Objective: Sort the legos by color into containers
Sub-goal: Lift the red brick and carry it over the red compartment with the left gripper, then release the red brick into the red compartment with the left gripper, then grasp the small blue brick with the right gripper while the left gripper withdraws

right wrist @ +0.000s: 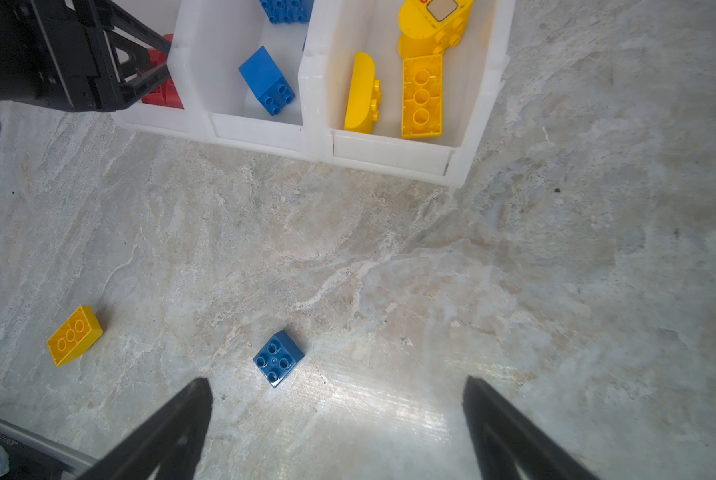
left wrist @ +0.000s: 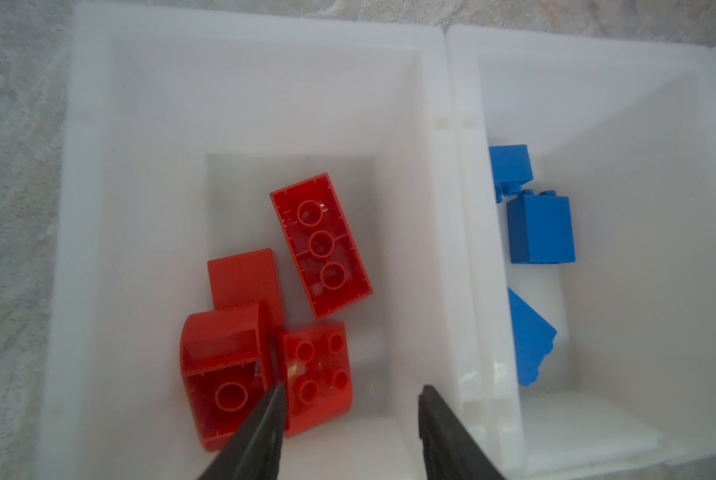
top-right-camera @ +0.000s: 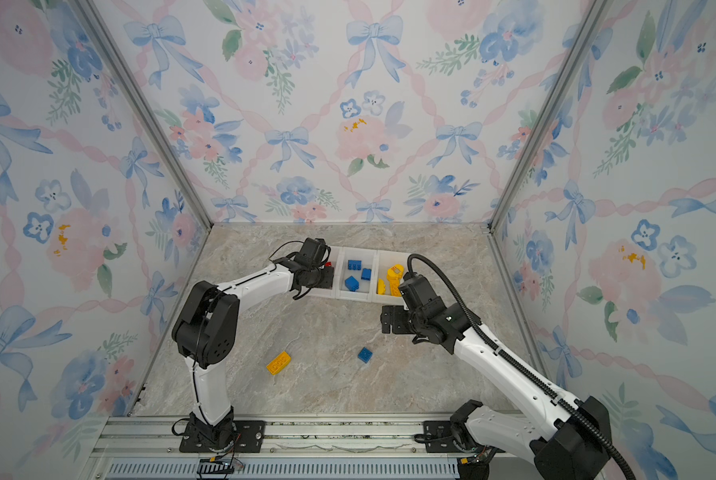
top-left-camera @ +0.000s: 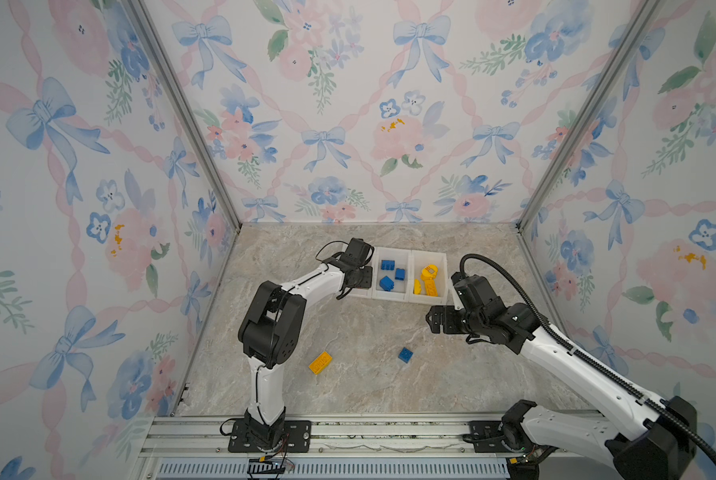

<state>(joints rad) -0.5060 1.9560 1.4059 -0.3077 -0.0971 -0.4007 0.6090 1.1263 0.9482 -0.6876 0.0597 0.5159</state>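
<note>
Grippers both spread, pinching nothing — your left gripper (left wrist: 353,388) sits over red legos (left wrist: 321,245) in the containers (right wrist: 260,133).
Right gripper (right wrist: 337,380) over table (right wrist: 555,270) — blue brick (right wrist: 278,358), yellow brick (right wrist: 74,336) lie loose there.

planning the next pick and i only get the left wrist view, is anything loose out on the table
observer: Two legos. A yellow oblong brick and a blue square brick lie on the marble table, on the robot's side of the white bins.
operator: which pincer is closer to the blue one
observer: The right pincer. It hangs open above the table, with the blue square brick just ahead of its tips.
operator: whats in the bin past the blue bin
observer: The third bin holds only yellow pieces.
</note>
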